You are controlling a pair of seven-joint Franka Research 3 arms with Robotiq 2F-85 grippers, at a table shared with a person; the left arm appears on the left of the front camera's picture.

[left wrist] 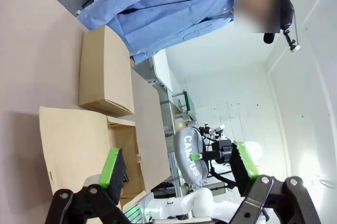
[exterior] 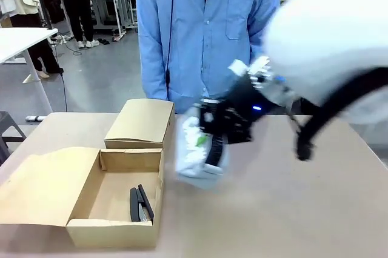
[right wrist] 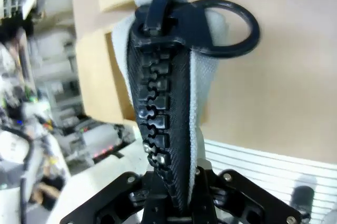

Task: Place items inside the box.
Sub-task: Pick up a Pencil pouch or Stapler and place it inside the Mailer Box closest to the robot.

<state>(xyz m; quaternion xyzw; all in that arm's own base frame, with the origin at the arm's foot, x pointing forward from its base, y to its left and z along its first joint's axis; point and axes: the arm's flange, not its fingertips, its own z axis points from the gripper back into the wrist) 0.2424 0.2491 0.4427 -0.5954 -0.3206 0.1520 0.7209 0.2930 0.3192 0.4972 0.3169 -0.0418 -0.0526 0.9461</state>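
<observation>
My right gripper (exterior: 208, 144) is shut on the grey zip pouch (exterior: 195, 152) lettered "CAMPUS" and holds it just above the table, right of the open cardboard box (exterior: 115, 229). A black stapler (exterior: 140, 204) lies inside that box. In the right wrist view the pouch's black zip (right wrist: 162, 113) and ring pull (right wrist: 224, 28) rise from between the fingers of my right gripper (right wrist: 174, 203). My left gripper (left wrist: 177, 156) is open and high up, with its green pads (left wrist: 112, 167) wide apart. Far beyond them hangs the pouch (left wrist: 189, 155).
A closed cardboard box (exterior: 140, 122) stands behind the open one, whose flap (exterior: 36, 188) lies flat to the left. A person in a blue shirt (exterior: 206, 28) stands at the far edge. Bare table (exterior: 291, 209) stretches to the right.
</observation>
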